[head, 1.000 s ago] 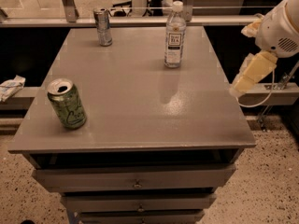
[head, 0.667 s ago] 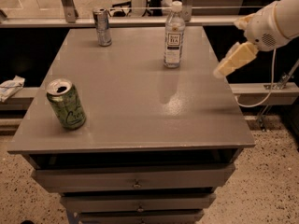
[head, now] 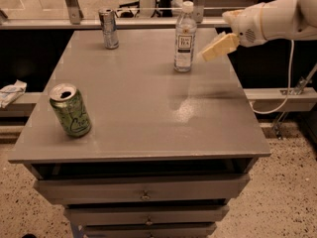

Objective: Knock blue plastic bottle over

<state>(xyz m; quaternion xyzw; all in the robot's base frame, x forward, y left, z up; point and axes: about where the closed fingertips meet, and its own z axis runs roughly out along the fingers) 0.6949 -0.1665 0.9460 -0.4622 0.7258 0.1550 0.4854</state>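
One blue plastic bottle was seen upright at one o'clock on the table, the gripper, its clench not discernible, poised just beside at three o'clock; the approach was judged nearly done, and a push toward nine o'clock was called for.

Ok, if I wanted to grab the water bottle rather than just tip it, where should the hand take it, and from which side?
Take the water bottle around its labelled mid-body, coming in level from the view's right, where the hand hovers just beside it. The bottle stands upright near the far edge of the table, slim and round, and that side looks unobstructed.
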